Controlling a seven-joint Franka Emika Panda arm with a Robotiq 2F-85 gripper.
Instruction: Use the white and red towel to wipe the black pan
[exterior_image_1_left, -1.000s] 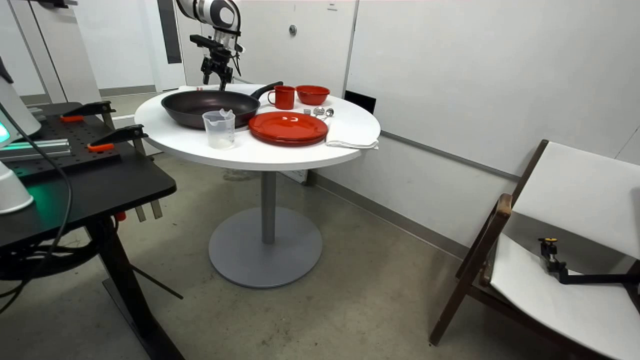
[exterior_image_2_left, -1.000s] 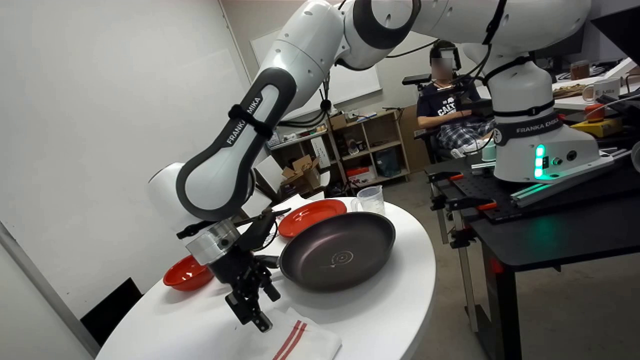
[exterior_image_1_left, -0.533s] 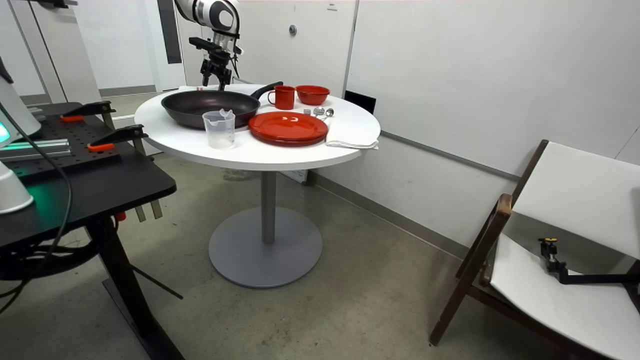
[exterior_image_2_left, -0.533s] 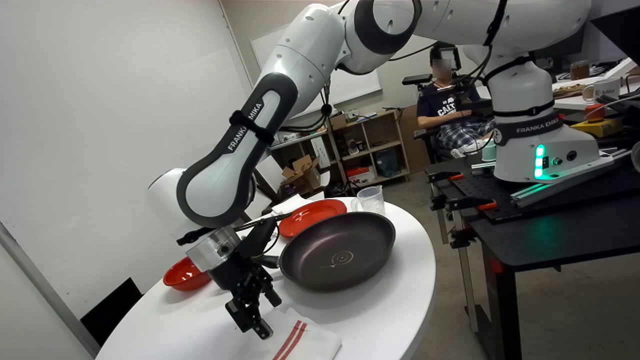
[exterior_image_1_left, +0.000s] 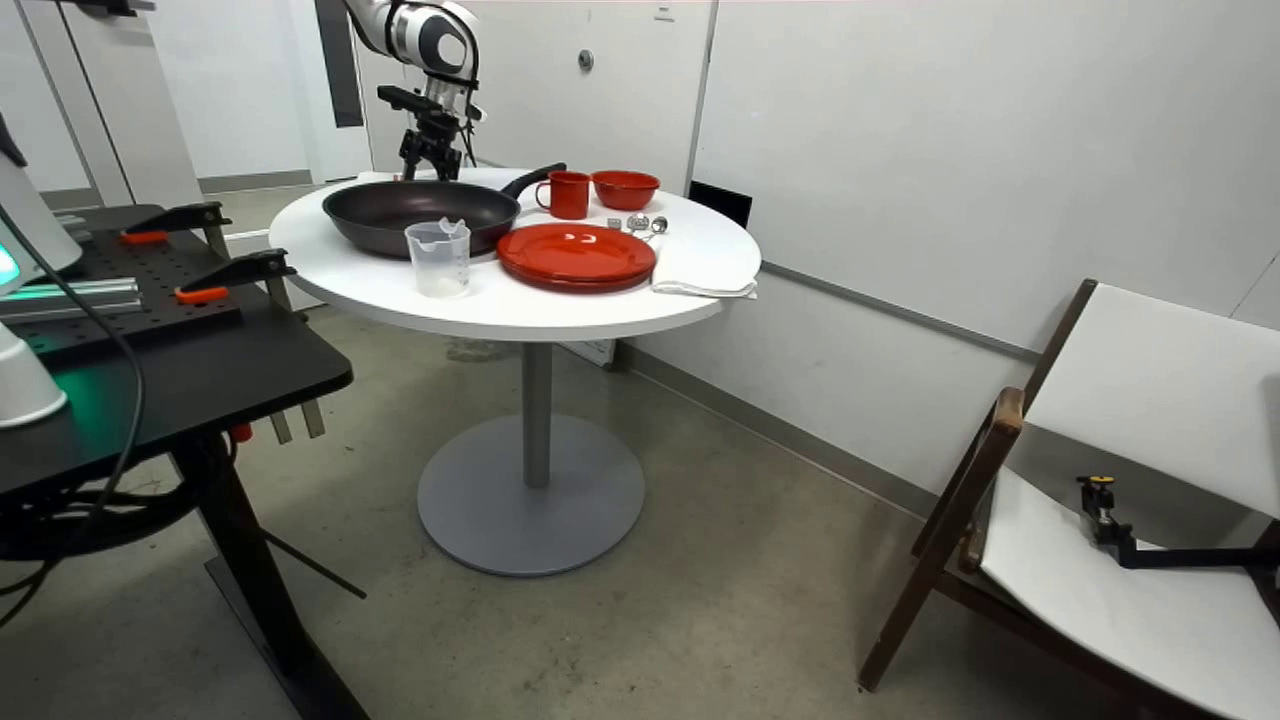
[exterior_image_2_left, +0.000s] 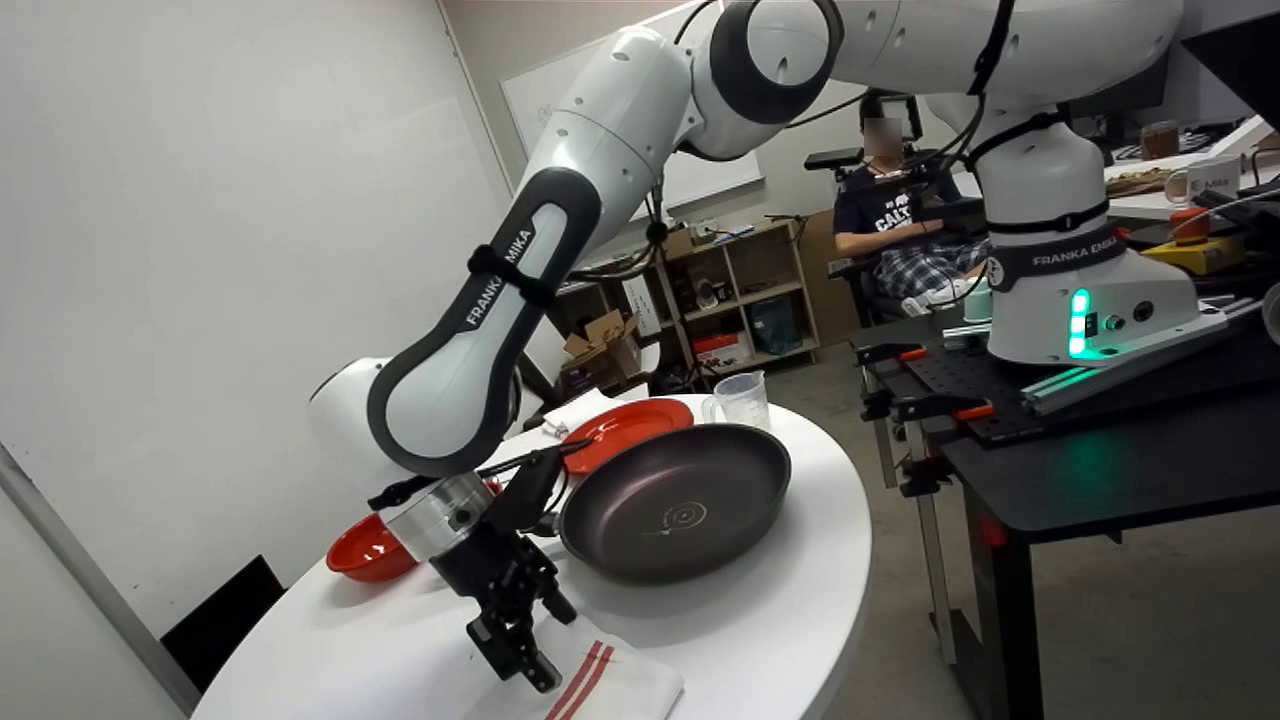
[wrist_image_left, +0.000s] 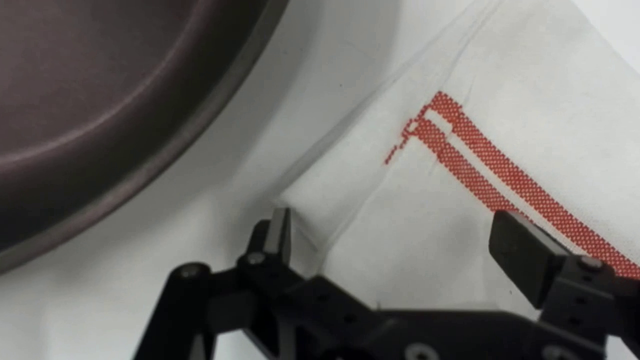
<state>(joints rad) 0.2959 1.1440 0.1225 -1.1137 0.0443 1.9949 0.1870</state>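
My fingers (wrist_image_left: 525, 257) stand spread and empty over the white and red towel (wrist_image_left: 430, 210), which lies on the surface (wrist_image_left: 205, 210) beside the black pan (wrist_image_left: 100, 90). One tip shows by the towel's pan-side corner, the other well inside, so closing should bunch it.

My wrist view crops the black pan (wrist_image_left: 95, 115) at the upper left. The gripper (wrist_image_left: 392, 222) covers part of the white and red towel (wrist_image_left: 560, 110), and I cannot tell whether they touch. In an exterior view, near the far edge of the table (exterior_image_1_left: 560, 312), the pan hides part of the towel; the silvery utensils (exterior_image_1_left: 638, 222) are too small to make out.
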